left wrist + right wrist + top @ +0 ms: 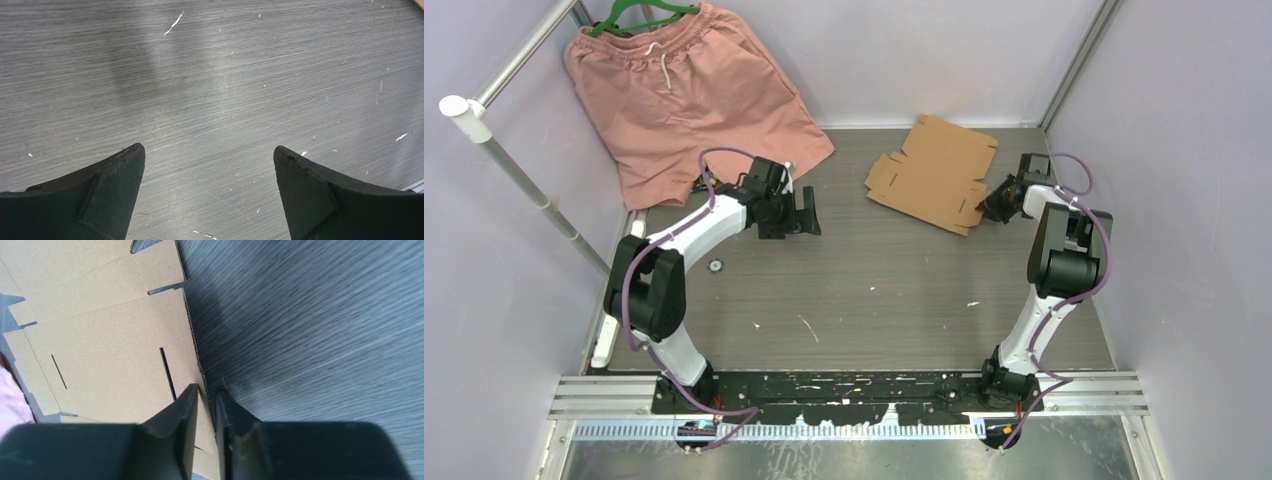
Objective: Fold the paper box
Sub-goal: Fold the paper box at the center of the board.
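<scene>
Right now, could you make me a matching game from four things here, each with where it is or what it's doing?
Things:
1 shorts
2 cardboard sheet
3 left pincer
4 right pincer

States:
A wide open over the bare table
B pink, back left corner
C closed on the cardboard's edge
D brown, lying flat, back right

Pairs: 1-B; 2-D; 3-A; 4-C

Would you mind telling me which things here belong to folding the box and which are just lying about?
Belongs to the job:
paper box, a flat unfolded sheet
right gripper, closed on its edge
left gripper, open over the table

Just lying about:
pink shorts
green hanger
</scene>
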Controlling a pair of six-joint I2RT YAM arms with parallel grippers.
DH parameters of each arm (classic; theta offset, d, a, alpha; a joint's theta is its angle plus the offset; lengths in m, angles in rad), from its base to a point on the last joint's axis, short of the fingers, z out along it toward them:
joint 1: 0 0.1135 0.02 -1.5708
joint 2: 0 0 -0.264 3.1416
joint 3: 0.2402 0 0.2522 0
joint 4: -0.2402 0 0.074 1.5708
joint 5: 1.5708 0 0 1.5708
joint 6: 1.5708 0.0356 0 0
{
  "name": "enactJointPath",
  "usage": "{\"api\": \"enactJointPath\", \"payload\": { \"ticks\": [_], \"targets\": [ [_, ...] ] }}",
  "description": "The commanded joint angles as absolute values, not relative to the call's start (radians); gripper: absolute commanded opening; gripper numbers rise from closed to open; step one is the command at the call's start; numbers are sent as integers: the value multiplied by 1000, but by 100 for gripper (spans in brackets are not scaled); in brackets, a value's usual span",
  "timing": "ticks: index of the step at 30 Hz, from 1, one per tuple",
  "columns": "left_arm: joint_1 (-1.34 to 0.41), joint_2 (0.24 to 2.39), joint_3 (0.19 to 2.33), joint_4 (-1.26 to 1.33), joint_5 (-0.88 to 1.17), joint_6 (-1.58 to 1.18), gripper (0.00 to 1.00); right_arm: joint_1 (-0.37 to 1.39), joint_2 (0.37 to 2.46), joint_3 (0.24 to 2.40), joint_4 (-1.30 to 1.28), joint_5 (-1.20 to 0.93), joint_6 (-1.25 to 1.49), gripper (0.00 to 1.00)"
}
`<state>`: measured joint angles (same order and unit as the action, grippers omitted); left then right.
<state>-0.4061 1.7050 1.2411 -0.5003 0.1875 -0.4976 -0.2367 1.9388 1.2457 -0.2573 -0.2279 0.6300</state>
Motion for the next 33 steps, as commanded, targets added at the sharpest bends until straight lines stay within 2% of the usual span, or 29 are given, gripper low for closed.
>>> {"api": "enactJointPath", "payload": {
  "ticks": [1,5,8,15,25,33],
  "targets": [
    [-410,1668,1226,-458,201,-503,100,-213,1916,1272,-244,-193,601,19],
    [-410,1659,1221,-459,197,-505,100,-168,1884,1272,-293,-136,562,11],
    [-408,1653,1225,-473,177,-495,100,-128,1838,1256,-331,-102,532,9],
    [-349,1623,1228,-493,199,-483,100,-45,1713,1179,-445,-74,464,9],
    [-256,1531,1138,-437,334,-526,100,114,1480,1055,-562,-83,440,9],
    [-260,1285,930,-452,310,-588,100,283,1326,966,-630,-95,451,10]
  ]
}}
